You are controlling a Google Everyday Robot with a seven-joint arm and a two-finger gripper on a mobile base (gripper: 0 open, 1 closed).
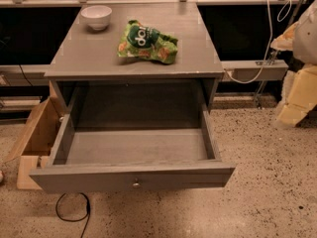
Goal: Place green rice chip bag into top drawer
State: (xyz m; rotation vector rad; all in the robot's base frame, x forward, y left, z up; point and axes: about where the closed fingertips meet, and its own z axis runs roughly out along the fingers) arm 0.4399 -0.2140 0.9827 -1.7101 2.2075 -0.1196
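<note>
We're looking down at a speckled stone floor (267,182) with dark windows and a pale rail along the back, and a grey cabinet stands squarely in the middle. Its flat worktop (89,53) fills the upper half of the view. Below it the top drawer (99,180) is pulled right out toward us, wide and shallow, its grey bottom bare and its front panel nearest the camera. To the left, tucked against the cabinet's side, sits a tan cardboard box (39,128), tilted open. Over on the right edge there's a pale, yellowish bulk (299,98) that is the tool.

The green rice chip bag (147,42) lies crumpled on the worktop, right of centre and logo up, well behind the open drawer and not in it. A white bowl (96,17) stands upright near the back left corner, apart from the bag. A white cable (267,33) loops down at the right, a black cable (74,214) curls on the floor under the drawer, and a small round knob (135,184) sits at the centre of the panel.

The tool is in shot, fully open and holding nothing.
</note>
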